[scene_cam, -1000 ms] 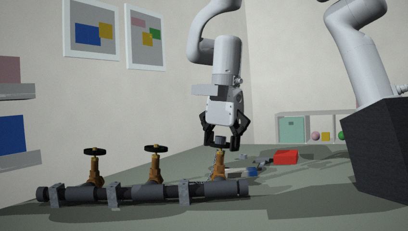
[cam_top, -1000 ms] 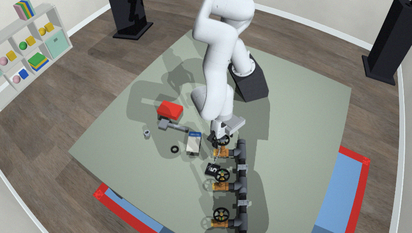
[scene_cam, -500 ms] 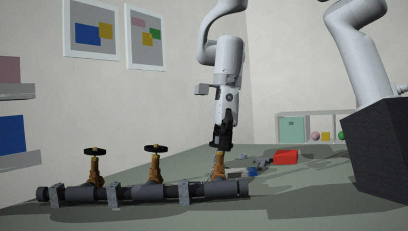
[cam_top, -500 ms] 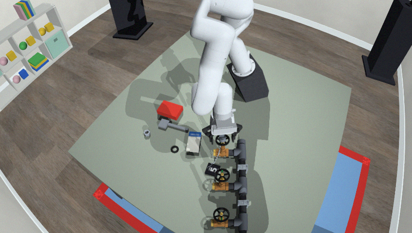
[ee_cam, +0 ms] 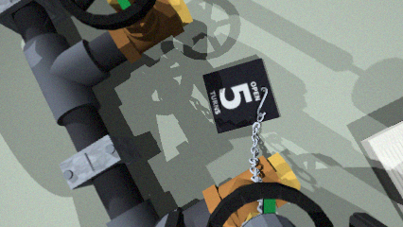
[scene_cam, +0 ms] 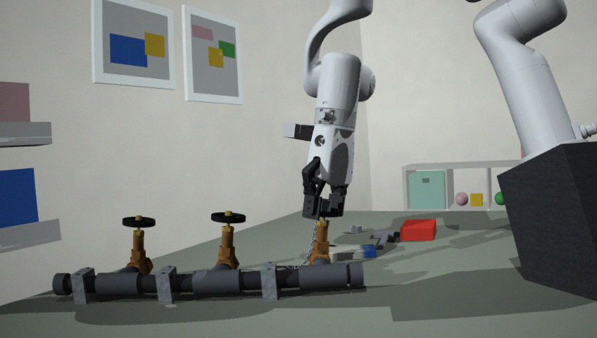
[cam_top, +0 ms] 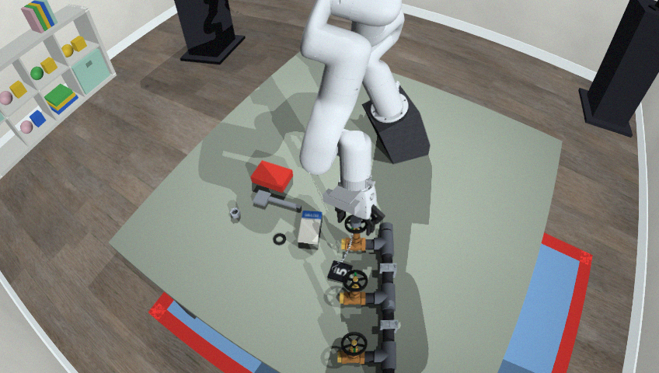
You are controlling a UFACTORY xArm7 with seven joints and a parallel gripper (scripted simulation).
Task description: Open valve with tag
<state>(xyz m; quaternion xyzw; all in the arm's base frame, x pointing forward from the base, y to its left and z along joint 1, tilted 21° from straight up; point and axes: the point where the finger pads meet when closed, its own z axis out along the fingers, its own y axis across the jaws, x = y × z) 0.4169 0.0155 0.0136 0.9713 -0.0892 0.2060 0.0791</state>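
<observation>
Three brass valves with black handwheels stand on a dark grey pipe. The far valve carries a chain to a black tag reading "OPEN 5 TURNS", which also shows in the wrist view. My gripper is open, and its fingers straddle that valve's handwheel from above; in the side view the fingers hide the wheel. The middle valve and the near valve stand apart from the gripper.
A white box with a blue end lies just left of the tagged valve. A grey hammer-like tool, a red block, a black ring and a small grey nut lie further left. The arm's black base stands behind.
</observation>
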